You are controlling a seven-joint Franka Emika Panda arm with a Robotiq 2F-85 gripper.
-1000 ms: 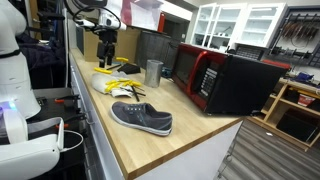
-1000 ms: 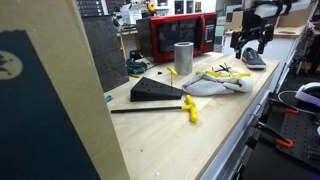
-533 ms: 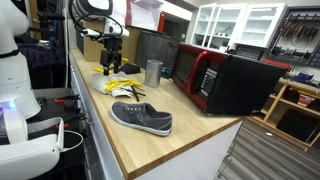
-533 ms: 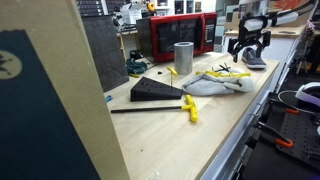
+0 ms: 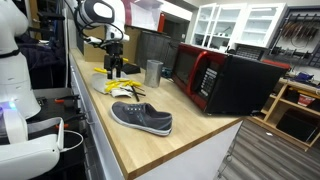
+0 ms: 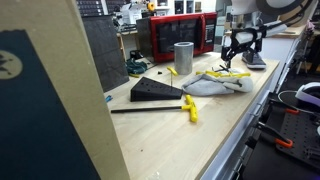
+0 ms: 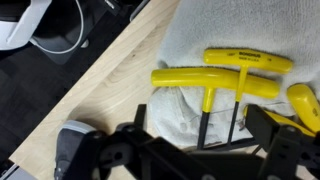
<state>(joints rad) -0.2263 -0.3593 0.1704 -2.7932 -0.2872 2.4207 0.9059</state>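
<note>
tool: you're holding the tool (image 5: 113, 70) with its jaws spread wide. Nothing is sitting between them, so it's gripping nothing.
tool position: it's hanging over the white cloth (image 6: 205, 87) near the tabletop (image 5: 190, 128) edge. Both exterior views are showing it apart from the cloth, no contact visible.
under the tool: in the wrist view the long yellow T-handle hex key (image 7: 205, 80) is lying crosswise between the two fingers, its dark shaft pointing back toward the tool body.
neighbours: a second T-handle hex key (image 7: 248, 60) is lying just beyond it, handles close together; touching or not, I can't tell. A third yellow handle (image 7: 305, 105) is poking in at the right edge of the wrist view.
where the keys are: several of them are resting on the cloth, one is lying on the bare tabletop, another is standing upright at the black wedge.
around: a grey shoe (image 5: 142, 118) is sitting nearer the tabletop end, well apart from the cloth. A metal cup (image 5: 153, 72) is standing upright just beside the cloth, in front of the red microwave (image 5: 225, 80).
also: a black wedge (image 6: 155, 92) is lying on the far side of the cloth from the tool, with a yellow-handled tool (image 6: 190, 108) just beside it.
progress: my read is you're at the approach stage. The tool is lining up over the long hex key, roughly centred on its shaft.
done: positioning above the cloth, jaws open.
not done: no closing, no contact, no lift; every key under the tool is lying where the cloth is carrying it.
</note>
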